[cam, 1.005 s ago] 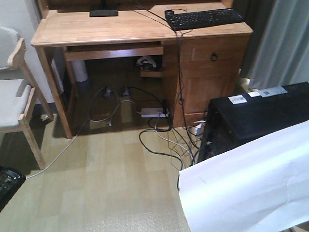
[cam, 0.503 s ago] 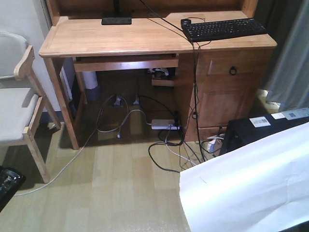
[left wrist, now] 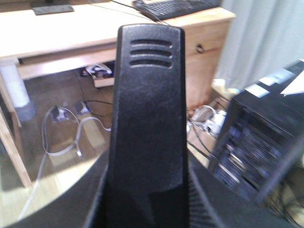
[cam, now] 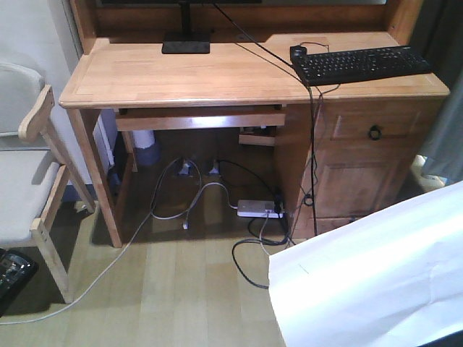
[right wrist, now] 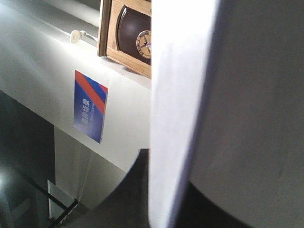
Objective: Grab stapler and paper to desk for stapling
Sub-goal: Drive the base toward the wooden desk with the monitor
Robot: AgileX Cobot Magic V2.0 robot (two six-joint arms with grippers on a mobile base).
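We see the small black plastic stapler (left wrist: pixel 147 118), three grooves near its end, upright and filling the left wrist view; whether the left claw is clamped on it we cannot tell. The large plain white sheet of paper (cam: pixel 369 282) fills the front view's lower right corner, close to the camera and not on the wide light wooden counter (cam: pixel 217 76). It runs edge-on past the right wrist camera, and we cannot tell the right claw's state either. A black keyboard (cam: pixel 362 63) lies at the counter's right end
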